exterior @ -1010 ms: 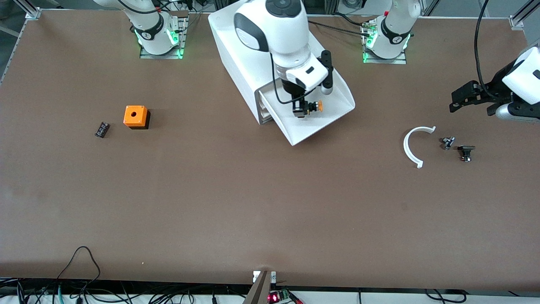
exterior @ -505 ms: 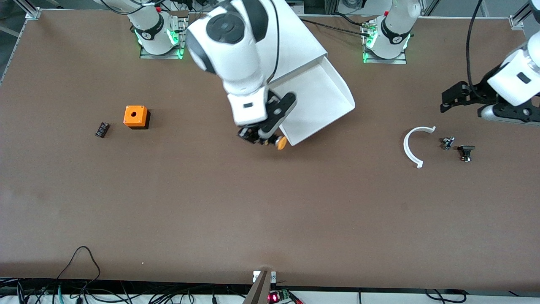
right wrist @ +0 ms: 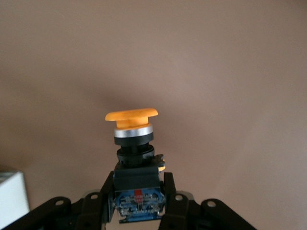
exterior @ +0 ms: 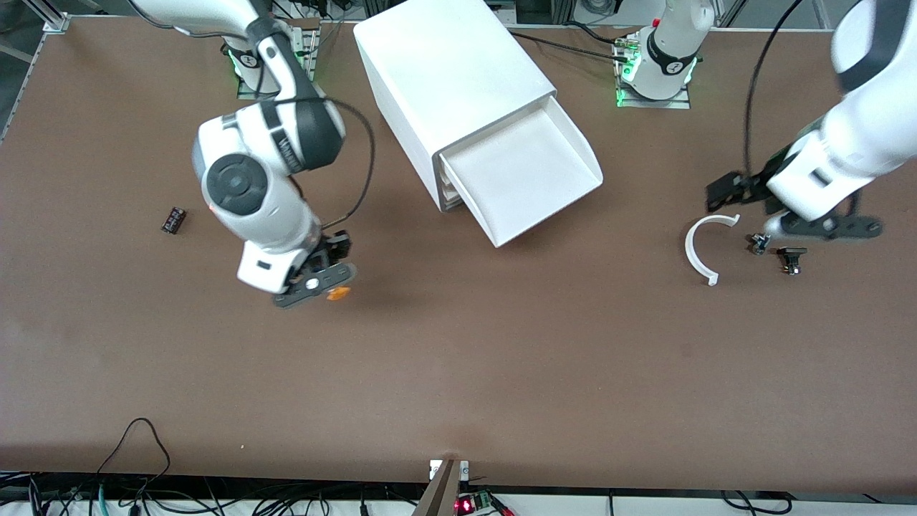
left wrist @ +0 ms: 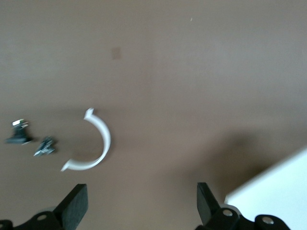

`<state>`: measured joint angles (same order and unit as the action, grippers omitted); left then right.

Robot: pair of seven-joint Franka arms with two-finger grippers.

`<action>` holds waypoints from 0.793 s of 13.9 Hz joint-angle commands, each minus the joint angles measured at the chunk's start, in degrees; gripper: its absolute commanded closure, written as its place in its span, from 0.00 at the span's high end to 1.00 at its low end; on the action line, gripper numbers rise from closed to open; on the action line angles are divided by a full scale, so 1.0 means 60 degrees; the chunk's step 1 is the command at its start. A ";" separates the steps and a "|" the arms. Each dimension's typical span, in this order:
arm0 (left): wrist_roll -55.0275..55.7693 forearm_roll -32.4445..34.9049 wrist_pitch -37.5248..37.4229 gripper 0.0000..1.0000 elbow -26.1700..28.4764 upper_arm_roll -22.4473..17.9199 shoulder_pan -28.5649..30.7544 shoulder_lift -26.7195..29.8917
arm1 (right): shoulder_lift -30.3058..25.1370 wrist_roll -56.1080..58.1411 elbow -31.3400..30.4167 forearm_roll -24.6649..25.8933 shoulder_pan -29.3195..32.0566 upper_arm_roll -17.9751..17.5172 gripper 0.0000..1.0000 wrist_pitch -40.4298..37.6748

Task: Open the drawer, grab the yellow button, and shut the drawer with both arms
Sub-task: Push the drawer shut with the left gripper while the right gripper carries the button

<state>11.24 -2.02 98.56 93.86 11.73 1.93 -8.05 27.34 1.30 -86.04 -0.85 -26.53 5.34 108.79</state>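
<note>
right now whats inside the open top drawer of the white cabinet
The pulled-out white plastic top drawer shows only its bare white floor; its rear part stays covered by the white box-shaped cabinet. The orange-capped black push button is in the right end effector, over bare table.

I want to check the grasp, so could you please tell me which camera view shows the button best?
The right wrist view: the button fills the centre, orange cap outward, black body clamped in the right gripper. The front view shows only its orange cap peeking from under the gripper, over bare table. The left wrist view does not show it.
</note>
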 commanded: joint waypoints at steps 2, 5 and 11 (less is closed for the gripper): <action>0.2545 0.0234 0.2726 1.00 0.1829 0.0110 -0.1139 -0.0429 | -0.0601 -0.0465 -0.1712 0.0551 0.0290 0.0325 0.34 0.0192; 0.4508 0.0249 0.5129 1.00 0.3219 0.0110 -0.1814 -0.0782 | -0.0644 -0.0305 -0.2868 0.0785 0.0758 0.0516 0.35 0.1491; 0.7161 0.0176 0.5238 1.00 0.4452 0.1704 -0.2124 -0.0475 | -0.0967 0.1216 -0.4775 0.1417 0.2002 0.0517 0.35 0.4248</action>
<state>49.38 -2.01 130.12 116.58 19.23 -10.75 -13.90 25.05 4.55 -109.90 6.76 -17.39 9.15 130.56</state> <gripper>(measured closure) 0.000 0.581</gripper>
